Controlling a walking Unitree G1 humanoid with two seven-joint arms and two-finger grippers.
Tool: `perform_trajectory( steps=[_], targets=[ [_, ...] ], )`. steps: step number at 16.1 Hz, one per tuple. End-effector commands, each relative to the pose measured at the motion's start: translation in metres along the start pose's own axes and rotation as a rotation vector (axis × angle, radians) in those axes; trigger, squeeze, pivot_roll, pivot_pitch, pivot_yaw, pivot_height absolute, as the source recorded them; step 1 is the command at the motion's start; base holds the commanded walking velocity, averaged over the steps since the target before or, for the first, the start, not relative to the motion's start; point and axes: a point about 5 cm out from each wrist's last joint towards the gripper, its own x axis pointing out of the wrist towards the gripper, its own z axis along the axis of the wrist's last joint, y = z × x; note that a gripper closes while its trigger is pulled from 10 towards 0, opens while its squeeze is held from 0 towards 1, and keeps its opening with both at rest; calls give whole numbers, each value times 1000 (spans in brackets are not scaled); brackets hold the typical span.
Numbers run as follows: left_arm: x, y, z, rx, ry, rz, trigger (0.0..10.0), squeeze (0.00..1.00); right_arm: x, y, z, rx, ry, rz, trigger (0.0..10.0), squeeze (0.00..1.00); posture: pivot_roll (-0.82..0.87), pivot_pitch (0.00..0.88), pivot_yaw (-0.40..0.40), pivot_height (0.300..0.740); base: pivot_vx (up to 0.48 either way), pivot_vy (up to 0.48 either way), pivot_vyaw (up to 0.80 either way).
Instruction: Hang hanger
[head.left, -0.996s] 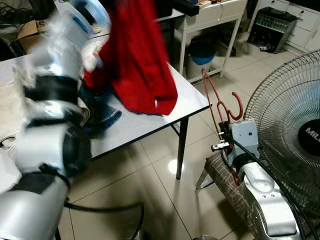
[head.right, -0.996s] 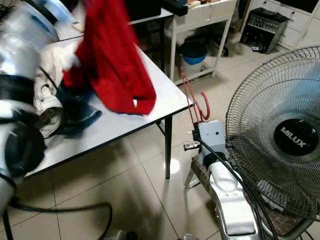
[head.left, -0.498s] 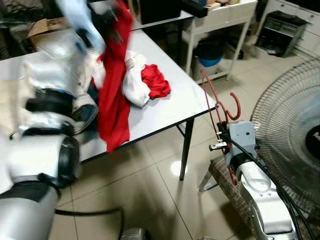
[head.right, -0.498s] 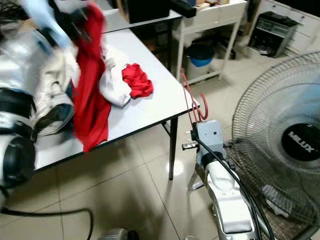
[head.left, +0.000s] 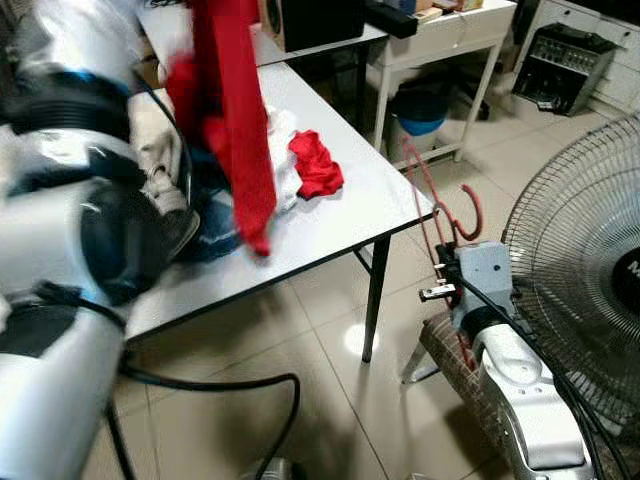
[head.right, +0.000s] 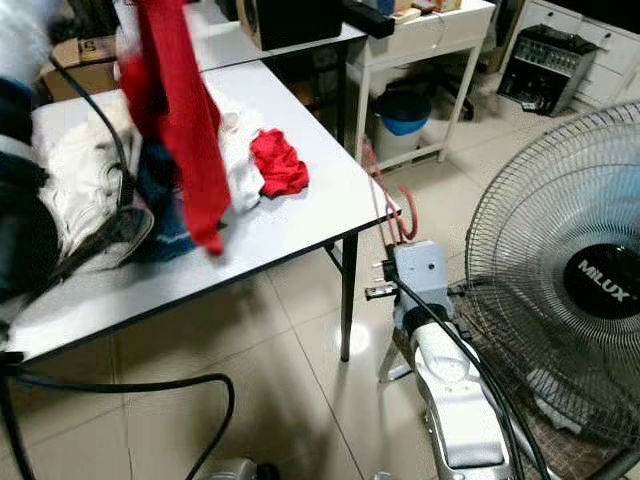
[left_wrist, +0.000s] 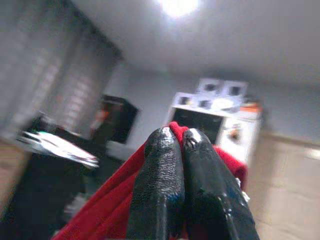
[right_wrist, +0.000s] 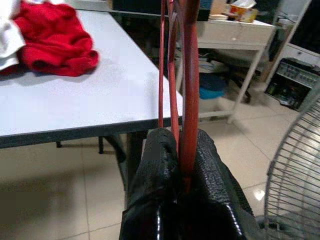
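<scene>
The hanger (head.left: 440, 205) is one thin red wire piece, held upright beside the near right corner of the table (head.left: 370, 215). Its long axis runs up and down: the body rises from the grip, leaning slightly back toward the table edge, and the curved hook (head.left: 470, 212) arches over toward the fan (head.left: 585, 270) with its open end turning upward. The right gripper (right_wrist: 179, 150) holds it from below, the two black fingers (right_wrist: 155, 170) pressed together on the red wire, which stands straight up between them in the wrist view.

The left gripper (left_wrist: 179, 145) is raised high above the table. Its fingers are squeezed shut on a fold of a red garment (head.left: 235, 120), and the cloth hangs down from it as one long strip, its lower tip dangling just above the table top.

On the table lie a second, smaller red cloth (head.left: 317, 165) bunched up, one white cloth (head.left: 283, 160) just beside it, one dark blue piece of denim (head.left: 210, 225), and one cream-white garment (head.right: 85, 200) at the left. A single blue bucket (head.left: 421, 110) sits on the floor under the white desk (head.left: 450, 30) behind. One black cable (head.left: 215, 385) loops across the tiled floor.
</scene>
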Motion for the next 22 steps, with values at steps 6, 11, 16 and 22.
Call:
perform_trajectory(
  steps=[6,11,16,22],
  targets=[
    [-65,62,-76,422,445,160,0,0,-2,3,-1,7,-9,-9,10000,0,18,0,114,740,0,0,0],
    [-17,-13,-87,212,323,-122,0,0,3,3,2,-3,-14,3,10000,0,4,0,110,740,0,0,0],
    [15,-18,13,-388,-185,-95,0,0,-3,-5,1,-6,-17,-44,10000,0,-19,0,139,740,0,0,0],
    [-101,104,-69,75,229,395,0,0,-1,6,-2,-5,-7,-7,10000,0,2,0,121,740,0,0,0]
  ],
)
